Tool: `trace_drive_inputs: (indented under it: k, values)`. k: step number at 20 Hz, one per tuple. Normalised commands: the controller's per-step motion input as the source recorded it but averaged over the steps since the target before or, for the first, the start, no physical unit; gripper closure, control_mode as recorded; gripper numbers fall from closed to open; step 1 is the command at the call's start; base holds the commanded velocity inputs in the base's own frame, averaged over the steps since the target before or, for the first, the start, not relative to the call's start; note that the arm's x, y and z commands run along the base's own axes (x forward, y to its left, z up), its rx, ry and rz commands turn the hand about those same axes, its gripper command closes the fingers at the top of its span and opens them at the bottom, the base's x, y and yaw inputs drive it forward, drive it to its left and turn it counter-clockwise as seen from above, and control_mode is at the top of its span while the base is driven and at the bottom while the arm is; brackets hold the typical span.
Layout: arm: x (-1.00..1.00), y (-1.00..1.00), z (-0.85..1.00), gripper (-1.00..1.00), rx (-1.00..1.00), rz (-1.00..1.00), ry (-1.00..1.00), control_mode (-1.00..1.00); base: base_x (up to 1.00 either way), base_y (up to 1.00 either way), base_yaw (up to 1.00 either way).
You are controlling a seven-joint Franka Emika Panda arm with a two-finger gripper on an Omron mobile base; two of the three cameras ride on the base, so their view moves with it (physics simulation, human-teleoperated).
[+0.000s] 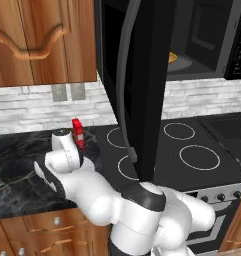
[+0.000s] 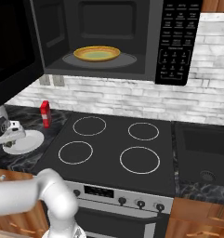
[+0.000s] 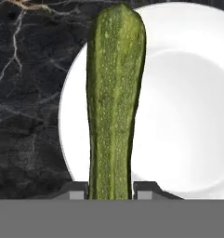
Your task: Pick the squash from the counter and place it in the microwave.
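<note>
The gripper (image 3: 110, 189) is clamped on the squash (image 3: 114, 102), one finger pressed to each side of its near end. The squash is seen lying along the left part of the white plate (image 3: 178, 116), which sits on the black marble counter (image 3: 25, 93). Landmark-wise: the plate (image 2: 27, 142) is found just left of the stovetop (image 2: 118, 148), with a red bottle (image 2: 46, 114) standing behind it. Above the stovetop the microwave (image 2: 113, 42) is hung with its door (image 1: 137, 80) swung open, a yellow dish (image 2: 96, 54) resting inside.

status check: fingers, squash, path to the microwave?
Fingers shut on squash, over white plate on counter. Microwave open, yellow dish on turntable. Open door hangs over stovetop.
</note>
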Motion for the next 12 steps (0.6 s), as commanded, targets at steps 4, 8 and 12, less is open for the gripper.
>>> trace_drive_inputs:
  k: [4, 8, 12]
  values:
    - [-1.00, 0.87, 0.28, 1.00, 0.00, 0.07, 0.00, -1.00, 0.00, 0.00, 0.00]
    - [-1.00, 0.50, 0.13, 1.00, 0.00, 0.00, -0.01, -1.00, 0.00, 0.00, 0.00]
    - [-1.00, 0.22, 0.00, 1.00, 0.00, -0.07, -0.06, -1.00, 0.00, 0.00, 0.00]
